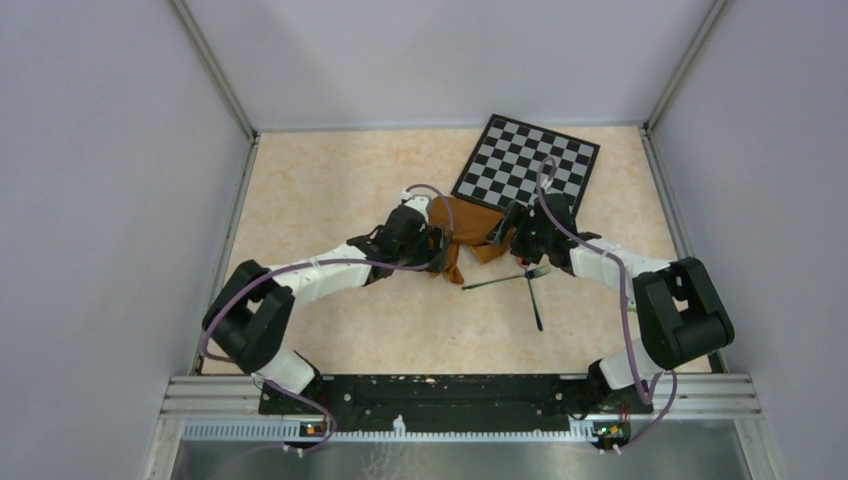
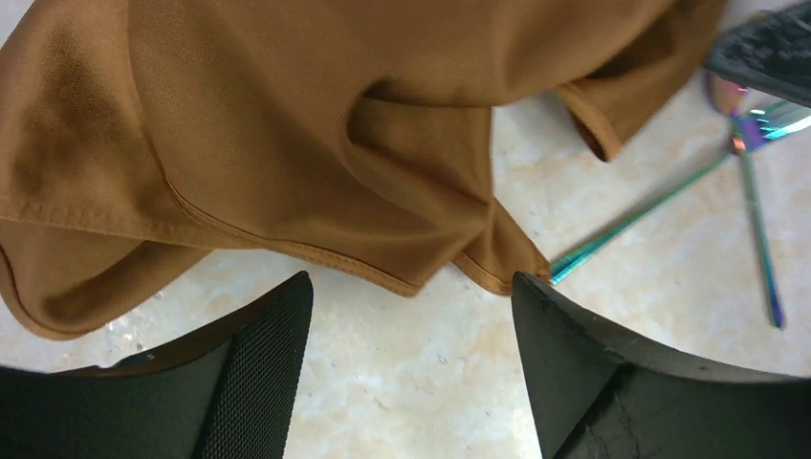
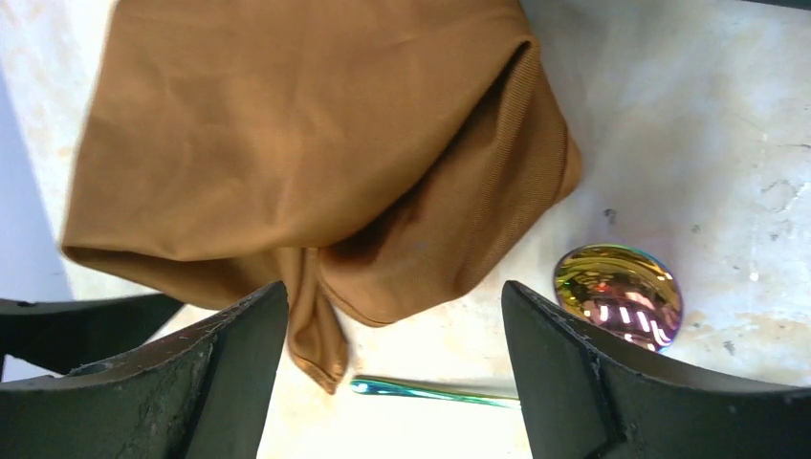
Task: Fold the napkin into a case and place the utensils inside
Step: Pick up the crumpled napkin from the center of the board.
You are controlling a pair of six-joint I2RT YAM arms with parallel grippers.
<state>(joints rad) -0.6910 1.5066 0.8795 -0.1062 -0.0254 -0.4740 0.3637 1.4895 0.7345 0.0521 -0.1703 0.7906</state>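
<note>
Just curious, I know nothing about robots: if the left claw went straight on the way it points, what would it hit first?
Probably the napkin: its hemmed edge lies just ahead of the open left gripper.

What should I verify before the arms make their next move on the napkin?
1. Napkin lying flat for folding: not ok. It is bunched and creased between the two arms.
2. Left gripper open and empty: ok. It sits at the cloth's hem.
3. Right gripper open and empty: ok.
4. Utensils off the napkin: ok. They lie crossed on the table right beside it.
5. Spoon bowl clear of the right gripper's path: not ok. It sits very close to one finger.
6. Napkin clear of the checkered board: cannot tell.
</note>
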